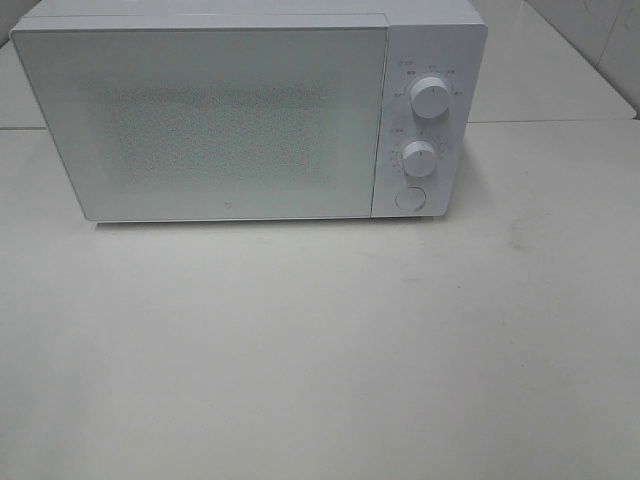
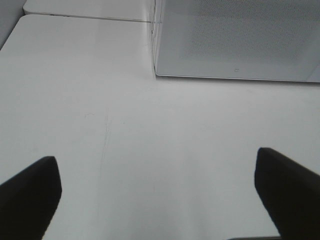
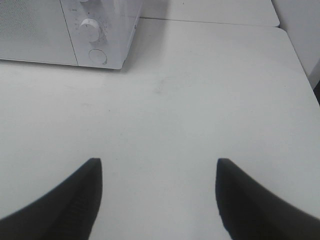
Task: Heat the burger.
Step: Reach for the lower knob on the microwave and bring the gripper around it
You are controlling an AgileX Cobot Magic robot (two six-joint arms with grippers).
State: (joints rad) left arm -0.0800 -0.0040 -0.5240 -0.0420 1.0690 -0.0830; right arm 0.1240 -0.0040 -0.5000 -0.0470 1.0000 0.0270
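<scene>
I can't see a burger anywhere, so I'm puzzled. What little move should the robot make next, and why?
Probably ease the right gripper toward the panel of the microwave, which is on that arm's side. The door is shut, no burger shows on the table, and this gripper and the left gripper are both open and empty.

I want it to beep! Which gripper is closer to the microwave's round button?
Right. The right gripper has the round button ahead; the left gripper faces the door, farther away.
</scene>
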